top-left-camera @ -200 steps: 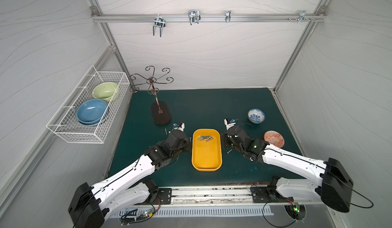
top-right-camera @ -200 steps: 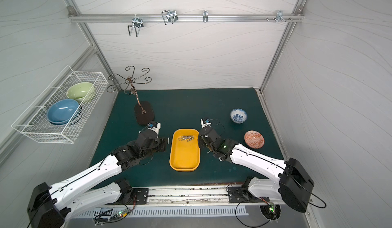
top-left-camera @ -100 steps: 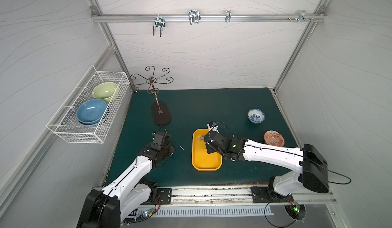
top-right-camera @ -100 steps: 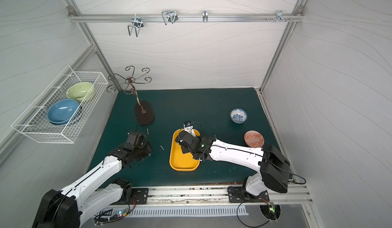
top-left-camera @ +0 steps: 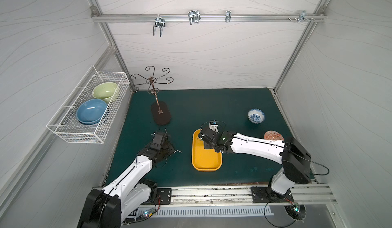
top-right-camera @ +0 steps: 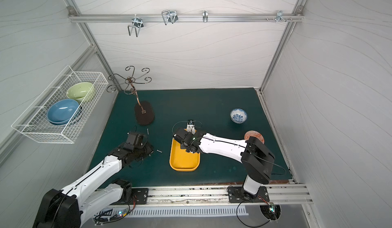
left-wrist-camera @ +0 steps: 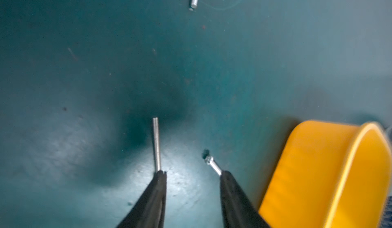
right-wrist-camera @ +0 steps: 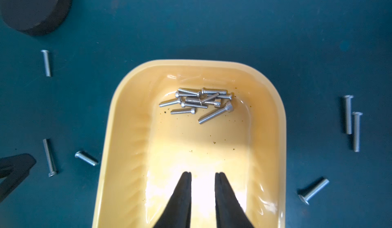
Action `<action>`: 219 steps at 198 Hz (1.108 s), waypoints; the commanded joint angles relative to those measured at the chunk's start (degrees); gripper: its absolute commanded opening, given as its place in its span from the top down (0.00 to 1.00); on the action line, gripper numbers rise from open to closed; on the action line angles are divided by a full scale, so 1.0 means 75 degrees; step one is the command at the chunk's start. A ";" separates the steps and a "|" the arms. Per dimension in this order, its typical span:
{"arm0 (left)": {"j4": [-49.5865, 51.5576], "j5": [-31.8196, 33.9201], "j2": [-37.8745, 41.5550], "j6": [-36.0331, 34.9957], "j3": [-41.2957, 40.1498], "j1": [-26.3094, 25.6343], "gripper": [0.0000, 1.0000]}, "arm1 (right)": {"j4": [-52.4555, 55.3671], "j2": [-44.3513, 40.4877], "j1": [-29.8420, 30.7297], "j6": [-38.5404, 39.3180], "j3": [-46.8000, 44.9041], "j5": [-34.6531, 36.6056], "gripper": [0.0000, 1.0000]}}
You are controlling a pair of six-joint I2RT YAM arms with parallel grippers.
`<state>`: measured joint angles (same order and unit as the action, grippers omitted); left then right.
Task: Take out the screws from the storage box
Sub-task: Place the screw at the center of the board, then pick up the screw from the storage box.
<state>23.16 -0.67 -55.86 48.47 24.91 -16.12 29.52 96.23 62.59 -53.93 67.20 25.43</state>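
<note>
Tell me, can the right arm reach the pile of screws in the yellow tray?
Probably yes. The right gripper hangs over the yellow tray, jaws slightly apart, pointing at the pile of screws, and nothing lies between them.

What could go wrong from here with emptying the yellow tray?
The screws lie heaped and crossed at one end of the storage box, so the right gripper may pinch several or none. The open left gripper sits beside two loose screws on the mat and could set them rolling.
</note>
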 commanded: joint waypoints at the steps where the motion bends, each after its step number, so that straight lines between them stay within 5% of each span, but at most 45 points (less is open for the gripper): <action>1: 0.0225 0.0234 0.0143 0.0012 0.0183 0.0052 0.49 | -0.0314 0.0403 -0.0455 -0.0541 -0.0064 -0.1095 0.81; 22: 0.0317 0.0345 0.0317 0.0018 0.0159 0.0052 0.47 | -0.0718 0.0814 -0.0801 -0.0538 0.0006 -0.1883 0.86; 39: 0.0328 0.0370 0.0458 0.0018 0.0125 0.0052 0.46 | -0.1059 0.1030 -0.0851 -0.0509 -0.0007 -0.2030 0.78; 81: 0.0275 0.0376 0.0604 -0.0002 0.0069 0.0052 0.46 | -0.0913 0.1442 -0.0874 -0.0419 0.0337 -0.1849 0.64; 160: 0.0135 0.0246 0.0475 -0.0029 0.0032 0.0052 0.46 | -0.0634 0.1904 -0.1115 -0.0308 0.0644 -0.1525 0.68; 219: 0.0073 0.0210 0.0474 -0.0032 -0.0002 0.0052 0.46 | -0.0371 0.2063 -0.1184 -0.0170 0.0797 -0.1126 0.59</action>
<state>25.47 1.06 -52.23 48.45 24.91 -16.01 23.94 109.91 54.28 -56.47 71.35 15.05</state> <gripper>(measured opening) 0.538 0.408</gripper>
